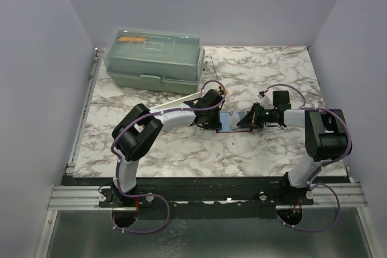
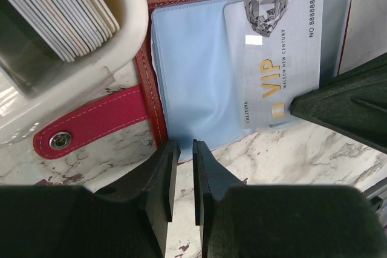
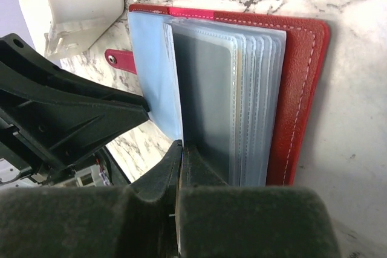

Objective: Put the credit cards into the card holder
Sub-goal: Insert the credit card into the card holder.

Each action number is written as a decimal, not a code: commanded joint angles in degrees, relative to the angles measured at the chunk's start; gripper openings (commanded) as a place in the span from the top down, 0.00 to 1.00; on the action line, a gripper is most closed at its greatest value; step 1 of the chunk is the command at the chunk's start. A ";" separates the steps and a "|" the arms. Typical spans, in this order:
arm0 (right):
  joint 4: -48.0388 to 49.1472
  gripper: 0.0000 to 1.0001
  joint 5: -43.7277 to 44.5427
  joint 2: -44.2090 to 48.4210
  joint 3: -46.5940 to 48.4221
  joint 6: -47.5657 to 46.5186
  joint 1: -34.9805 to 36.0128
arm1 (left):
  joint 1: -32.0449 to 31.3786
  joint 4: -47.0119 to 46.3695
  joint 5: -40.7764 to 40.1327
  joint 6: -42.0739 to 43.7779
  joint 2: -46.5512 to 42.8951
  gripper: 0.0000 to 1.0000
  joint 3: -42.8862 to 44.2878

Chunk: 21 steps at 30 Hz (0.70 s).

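A red card holder [image 1: 225, 122] lies open on the marble table between my two grippers, its clear sleeves fanned out [image 3: 260, 89]. A pale blue-grey credit card [image 2: 284, 46] marked VIP sits partly inside one sleeve. My right gripper [image 3: 183, 146] is shut on that card's outer edge, and its dark finger [image 2: 338, 104] shows at the card's corner. My left gripper [image 2: 181, 149] hovers at the near edge of the pale blue sleeve [image 2: 193, 77]. Its jaws stand a narrow gap apart with the holder's corner between them. More credit cards [image 2: 66, 10] stand stacked in a white tray [image 2: 130, 28].
The white card tray [image 1: 175, 102] lies just left of the holder, close behind my left gripper [image 1: 214, 115]. A green lidded box [image 1: 154, 58] sits at the back left. The holder's red snap strap [image 2: 97, 119] lies flat on the table towards the tray.
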<state>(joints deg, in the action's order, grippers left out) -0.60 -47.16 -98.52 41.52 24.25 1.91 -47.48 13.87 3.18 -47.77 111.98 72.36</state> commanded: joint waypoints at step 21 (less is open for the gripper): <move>-15.49 0.50 20.08 10.86 0.52 -4.20 4.67 | 0.70 2.38 -2.73 0.88 -3.24 0.74 -2.13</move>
<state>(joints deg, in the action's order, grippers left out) -6.04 -33.45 -89.45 40.49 24.64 7.03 -47.31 14.37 2.90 -48.12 111.39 71.42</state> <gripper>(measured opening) 0.484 0.249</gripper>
